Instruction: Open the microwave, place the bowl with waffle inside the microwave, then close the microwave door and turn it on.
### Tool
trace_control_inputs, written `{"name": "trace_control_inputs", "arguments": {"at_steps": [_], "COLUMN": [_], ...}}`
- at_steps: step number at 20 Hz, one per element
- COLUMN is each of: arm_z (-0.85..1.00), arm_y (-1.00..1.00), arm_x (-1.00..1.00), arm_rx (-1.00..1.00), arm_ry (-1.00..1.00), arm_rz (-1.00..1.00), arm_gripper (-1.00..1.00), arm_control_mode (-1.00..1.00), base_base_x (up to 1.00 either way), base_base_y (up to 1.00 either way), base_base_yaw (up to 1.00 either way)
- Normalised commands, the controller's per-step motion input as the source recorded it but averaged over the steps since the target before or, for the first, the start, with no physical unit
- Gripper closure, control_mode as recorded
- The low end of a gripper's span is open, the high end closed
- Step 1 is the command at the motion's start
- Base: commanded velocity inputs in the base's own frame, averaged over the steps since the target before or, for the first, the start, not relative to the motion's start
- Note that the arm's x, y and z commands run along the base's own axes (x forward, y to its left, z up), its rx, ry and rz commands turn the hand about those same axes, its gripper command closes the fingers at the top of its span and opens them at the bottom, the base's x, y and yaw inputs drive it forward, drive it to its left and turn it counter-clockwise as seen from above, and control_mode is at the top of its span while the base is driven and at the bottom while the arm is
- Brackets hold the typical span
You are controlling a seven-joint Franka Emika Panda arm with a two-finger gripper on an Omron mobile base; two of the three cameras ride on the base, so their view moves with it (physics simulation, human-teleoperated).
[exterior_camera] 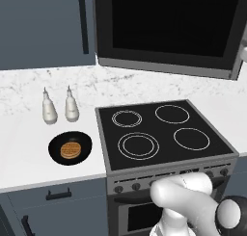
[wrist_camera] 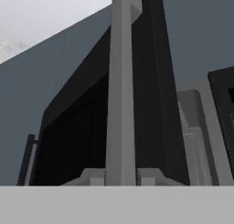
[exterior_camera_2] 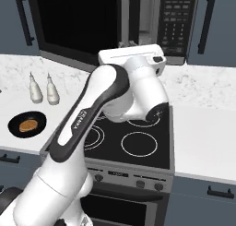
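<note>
Beside the stovetop [exterior_camera: 164, 131], a white marble counter [exterior_camera: 24, 134] meets blue-grey cabinets [exterior_camera: 43, 28].

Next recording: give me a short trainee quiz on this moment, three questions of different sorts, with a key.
1. True or false: the waffle lies in the bowl on the counter, left of the stovetop.
2. In the hand view, what does the pincer close on? A: a stove knob. B: the microwave door handle. C: a cabinet handle.
3. Fill in: behind the bowl stand ___ white bottles.

Key: 1 true; 2 B; 3 two.
</note>
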Motion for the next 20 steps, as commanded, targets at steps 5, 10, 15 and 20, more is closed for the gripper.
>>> {"name": "trace_control_inputs", "arguments": {"at_steps": [5,10,15,20], "arm_z": [0.00,0.00,0.00,-0.05], "arm_y": [0.52,-0.84,-0.86,-0.31], "arm_x": [-0.99,-0.67,-0.02,0.57], "arm_rx": [-0.01,0.11,0.26,0.30], "arm_ry": [0.00,-0.02,0.07,0.46], "arm_rz": [0.12,0.11,0.20,0.42], "arm_gripper": [-1.00,-1.00,-1.00,-1.00], "arm_control_mode": [-1.00,-1.00,-1.00,-1.00], "base_base_x": [0.00,0.00,0.00,0.00], "base_base_y": [0.00,0.00,0.00,0.00], "base_base_yaw": [0.00,0.00,0.00,0.00]}}
